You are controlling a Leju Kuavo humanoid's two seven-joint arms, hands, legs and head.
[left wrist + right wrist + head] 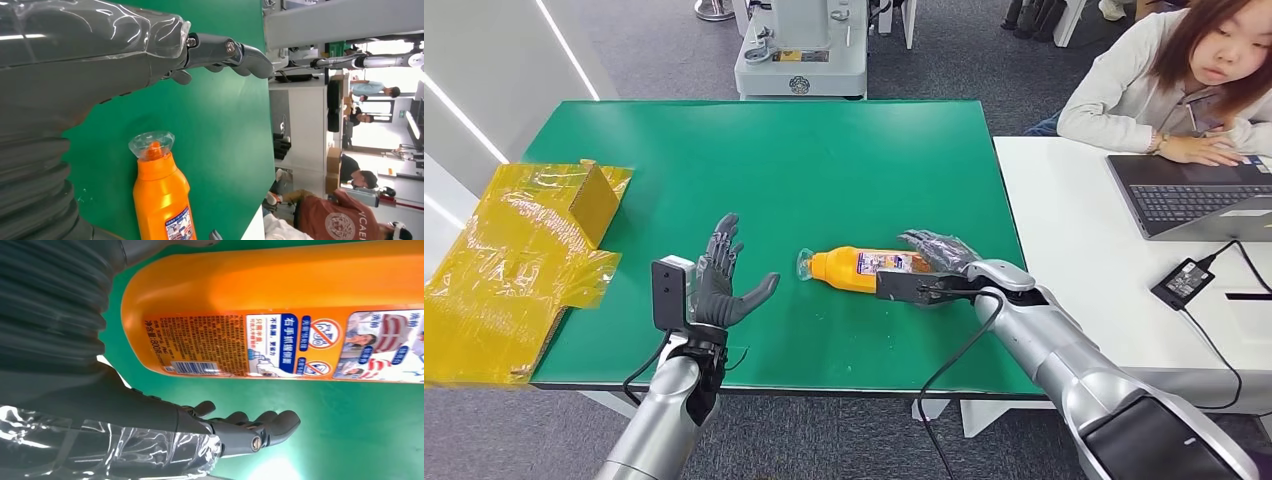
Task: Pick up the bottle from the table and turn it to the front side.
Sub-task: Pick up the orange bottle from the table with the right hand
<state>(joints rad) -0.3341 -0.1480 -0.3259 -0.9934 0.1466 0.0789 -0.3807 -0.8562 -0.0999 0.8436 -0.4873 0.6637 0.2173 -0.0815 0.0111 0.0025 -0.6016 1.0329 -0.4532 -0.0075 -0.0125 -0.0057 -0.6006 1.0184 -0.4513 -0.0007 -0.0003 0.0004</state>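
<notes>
One bottle [864,268] is the whole job, and in the head view it lies on its side on the green table [824,160], cap to the left and base to the right, so nothing of the lift or the turn looks done yet. The right hand [939,252] sits at the bottle's base end with fingers draped by it; whether they touch or merely flank it I cannot tell here. The left hand [722,278] hovers left of the cap, fingers spread and holding nothing. A yellow wrapped box [534,250] lies at the far left edge, well apart from the work, and a person [1174,80] sits at a laptop [1194,195] on the white table to the right; neither blocks the reach. In the left wrist view the bottle [160,195] lies flat on the green with its clear cap [151,142] pointing toward the hand's side, the fingers [235,52] apart and off it. In the right wrist view the bottle [280,315] shows its small-print label, and the fingers [250,427] curl loosely just beside it with green showing between, so the grasp, the lift and the turn are all left.
</notes>
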